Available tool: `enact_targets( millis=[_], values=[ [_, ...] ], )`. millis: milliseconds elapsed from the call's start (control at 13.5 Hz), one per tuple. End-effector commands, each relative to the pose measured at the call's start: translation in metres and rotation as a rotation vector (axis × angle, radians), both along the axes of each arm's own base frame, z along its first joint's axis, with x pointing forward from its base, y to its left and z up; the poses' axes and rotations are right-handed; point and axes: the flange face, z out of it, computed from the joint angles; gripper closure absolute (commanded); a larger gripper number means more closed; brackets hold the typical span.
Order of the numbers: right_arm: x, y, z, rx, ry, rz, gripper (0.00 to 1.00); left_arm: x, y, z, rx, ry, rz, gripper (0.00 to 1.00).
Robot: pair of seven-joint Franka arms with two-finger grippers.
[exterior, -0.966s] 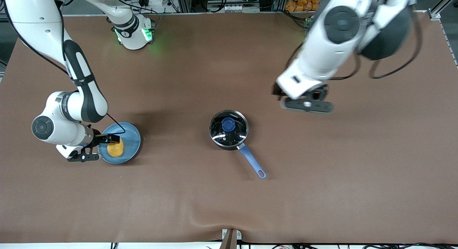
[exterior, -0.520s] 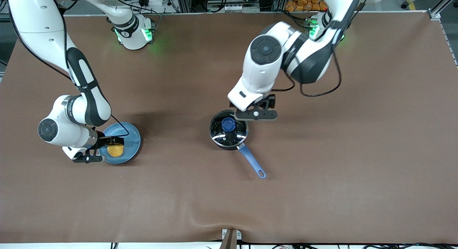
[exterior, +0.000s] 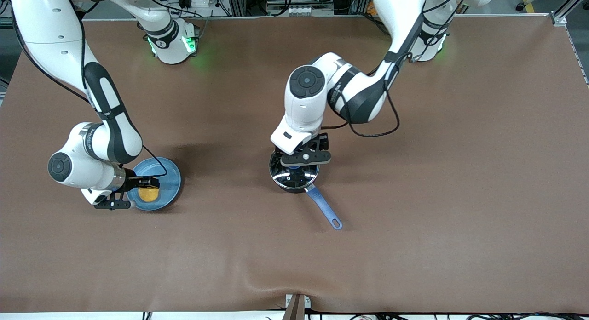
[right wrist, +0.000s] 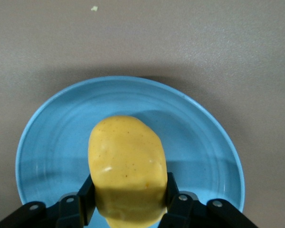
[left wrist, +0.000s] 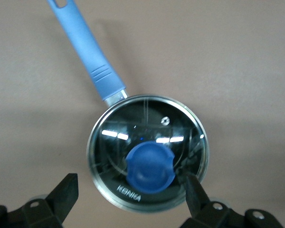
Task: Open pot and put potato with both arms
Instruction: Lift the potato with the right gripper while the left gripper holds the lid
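Observation:
The black pot (exterior: 294,178) stands mid-table, its glass lid (left wrist: 180,126) on and its blue handle (exterior: 323,208) pointing toward the front camera. My left gripper (exterior: 302,162) hangs well above the lid, open, its fingers not yet down beside the blue knob (left wrist: 149,166). The yellow potato (exterior: 149,194) rests on the blue plate (exterior: 169,174) toward the right arm's end. My right gripper (right wrist: 130,197) is shut on the potato (right wrist: 126,156), fingers (right wrist: 87,195) pressed against its sides over the plate (right wrist: 204,142).
A brown cover spans the whole table (exterior: 414,219), with a wrinkle near the front edge above a bracket (exterior: 297,306). The arm bases (exterior: 172,42) stand along the farthest edge. A pale crumb (right wrist: 93,8) lies beside the plate.
The left arm swung in from its end of the table and came down over the pot lid, still open. The right gripper closed on the potato.

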Motion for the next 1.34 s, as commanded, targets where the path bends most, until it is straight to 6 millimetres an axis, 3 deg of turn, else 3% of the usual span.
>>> enact_targets(
  millis=[0,371,520,743,1040,1189,1263],
  values=[
    [0.003,0.001,0.004,0.028,-0.014,0.0,0.86,0.009,-0.01,-0.017,-0.002,-0.053,0.008,0.0],
    [0.013,0.012,0.059,0.045,-0.032,0.033,0.89,0.002,-0.019,-0.041,0.005,-0.047,-0.009,0.0],
    [0.014,0.03,0.082,0.049,-0.045,0.051,0.89,0.002,-0.019,-0.049,0.012,-0.039,-0.01,0.0],
    [0.016,0.046,0.102,0.052,-0.051,0.046,0.89,0.0,-0.019,-0.055,0.02,-0.031,-0.015,0.0],
    [0.017,0.096,0.124,0.049,-0.015,-0.025,0.91,-0.002,-0.018,-0.061,0.026,-0.013,-0.015,0.11],
    [0.015,0.125,0.128,0.049,-0.012,-0.015,0.95,-0.002,-0.018,-0.062,0.025,-0.01,-0.013,0.22],
    [0.013,0.141,0.128,0.047,-0.009,-0.036,0.98,-0.002,-0.018,-0.064,0.026,-0.007,-0.014,0.23]
  ],
)
